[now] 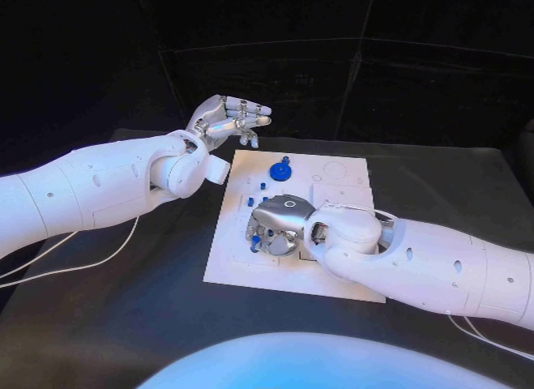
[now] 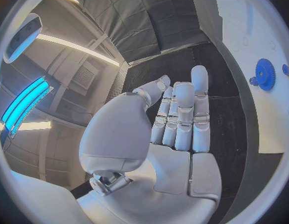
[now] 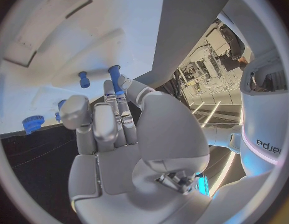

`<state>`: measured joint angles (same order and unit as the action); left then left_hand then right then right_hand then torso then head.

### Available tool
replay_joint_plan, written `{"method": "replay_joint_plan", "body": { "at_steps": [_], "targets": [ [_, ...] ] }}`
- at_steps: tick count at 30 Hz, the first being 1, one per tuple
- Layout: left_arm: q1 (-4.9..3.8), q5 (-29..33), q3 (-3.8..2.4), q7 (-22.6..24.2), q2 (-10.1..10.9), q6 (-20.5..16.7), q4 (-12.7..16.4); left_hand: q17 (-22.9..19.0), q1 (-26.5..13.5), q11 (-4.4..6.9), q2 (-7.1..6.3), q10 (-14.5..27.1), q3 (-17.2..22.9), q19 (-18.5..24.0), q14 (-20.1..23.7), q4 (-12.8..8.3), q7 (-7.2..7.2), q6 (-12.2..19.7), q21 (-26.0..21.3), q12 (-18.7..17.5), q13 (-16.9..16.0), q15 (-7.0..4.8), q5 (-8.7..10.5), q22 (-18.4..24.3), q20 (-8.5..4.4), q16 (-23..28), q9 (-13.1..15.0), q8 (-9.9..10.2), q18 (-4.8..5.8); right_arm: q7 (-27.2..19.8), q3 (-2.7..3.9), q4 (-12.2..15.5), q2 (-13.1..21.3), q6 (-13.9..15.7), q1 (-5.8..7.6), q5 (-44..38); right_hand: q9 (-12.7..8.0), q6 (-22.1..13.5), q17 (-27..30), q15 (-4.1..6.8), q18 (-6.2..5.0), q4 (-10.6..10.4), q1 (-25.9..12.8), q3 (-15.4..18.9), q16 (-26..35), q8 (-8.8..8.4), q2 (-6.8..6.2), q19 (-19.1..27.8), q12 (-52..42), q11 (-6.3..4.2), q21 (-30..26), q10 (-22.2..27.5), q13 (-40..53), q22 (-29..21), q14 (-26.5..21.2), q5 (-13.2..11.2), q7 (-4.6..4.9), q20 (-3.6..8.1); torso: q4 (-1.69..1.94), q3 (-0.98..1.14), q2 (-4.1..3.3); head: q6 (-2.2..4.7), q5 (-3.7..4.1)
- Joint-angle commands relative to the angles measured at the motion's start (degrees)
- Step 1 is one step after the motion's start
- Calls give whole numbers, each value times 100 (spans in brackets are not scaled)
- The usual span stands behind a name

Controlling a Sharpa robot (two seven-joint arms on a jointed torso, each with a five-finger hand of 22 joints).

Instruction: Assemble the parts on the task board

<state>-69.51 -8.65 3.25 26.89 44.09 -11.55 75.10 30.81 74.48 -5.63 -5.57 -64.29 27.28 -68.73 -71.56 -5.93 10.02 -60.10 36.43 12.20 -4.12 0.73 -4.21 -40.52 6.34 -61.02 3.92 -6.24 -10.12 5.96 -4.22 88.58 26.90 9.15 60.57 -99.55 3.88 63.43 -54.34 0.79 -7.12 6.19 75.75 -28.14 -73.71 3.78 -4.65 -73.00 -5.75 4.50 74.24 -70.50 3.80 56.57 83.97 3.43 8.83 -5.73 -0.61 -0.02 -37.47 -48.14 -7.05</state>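
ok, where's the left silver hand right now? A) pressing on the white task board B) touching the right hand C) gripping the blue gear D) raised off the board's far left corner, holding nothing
D: the left silver hand hangs beyond the far left corner of the white task board, fingers together and bare, holding nothing; the blue gear sits untouched on the board.

The right hand [image 1: 281, 223] covers the middle of the board [image 1: 237, 271], so what lies beneath the palm is hidden. A blue part [image 1: 256, 241] peeks out at its fingers, mostly covered; whether it's held can't be told. In the left wrist view the gear [image 2: 265, 74] is near the rim.
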Motion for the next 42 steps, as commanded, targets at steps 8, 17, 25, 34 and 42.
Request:
{"method": "replay_joint_plan", "body": {
  "at_steps": [8,17,25,34,42],
  "targets": [
    [-9,22,-5,8,2,51,5,-5,27,-19,49,17,-37,39,26,9,13,5,-29,30,6,5,1,8,10,12,-5,-26,-37,-30,-14,19,-14,23,-2,-14,-15,-199,63,-88,31,-54,-147,97,17,-24,-134,85,96,49,-65,221,-15,-72,22,6,13,-47,1,2,-1,-12,-8],
    [-9,22,-5,6,-2,53,1,-5,27,-19,49,17,-37,39,26,9,13,5,-29,30,6,5,1,8,10,12,-5,-26,-37,-101,-16,78,6,89,-3,94,-16,-390,64,-97,28,-152,-329,314,8,-25,-290,84,80,56,-73,260,-10,-78,20,-7,9,-62,-2,2,-1,-18,-14],
    [-9,22,-5,-1,0,56,-1,-5,27,-19,49,17,-37,39,26,9,13,5,-29,30,6,5,1,8,10,12,-5,-26,-37,-109,-17,97,34,258,-4,124,-15,-578,367,-133,-22,-226,-392,631,165,-25,-389,240,162,109,-237,547,-26,-367,-63,-8,37,-86,0,1,1,-12,-12],
    [-9,22,-5,-13,-1,70,-8,-5,27,-19,49,17,-37,39,26,9,13,5,-29,30,6,5,1,8,10,12,-5,-26,-37,-139,-17,172,188,892,-16,184,-9,-998,884,-207,-136,-337,-200,1535,493,-20,-277,577,5,192,-700,1289,4,-1043,-196,82,101,-151,-1,3,2,-6,-9],
    [-9,22,-4,-20,19,76,-12,-41,43,-20,66,27,-47,36,35,4,14,9,-46,43,6,5,1,21,10,26,-5,-29,-38,-417,70,767,938,1652,9,981,21,-848,927,-194,-129,-440,-114,1895,530,32,-156,503,-343,176,-708,1046,40,-1028,-165,266,122,-146,-6,-7,16,42,42]
  ]
}}
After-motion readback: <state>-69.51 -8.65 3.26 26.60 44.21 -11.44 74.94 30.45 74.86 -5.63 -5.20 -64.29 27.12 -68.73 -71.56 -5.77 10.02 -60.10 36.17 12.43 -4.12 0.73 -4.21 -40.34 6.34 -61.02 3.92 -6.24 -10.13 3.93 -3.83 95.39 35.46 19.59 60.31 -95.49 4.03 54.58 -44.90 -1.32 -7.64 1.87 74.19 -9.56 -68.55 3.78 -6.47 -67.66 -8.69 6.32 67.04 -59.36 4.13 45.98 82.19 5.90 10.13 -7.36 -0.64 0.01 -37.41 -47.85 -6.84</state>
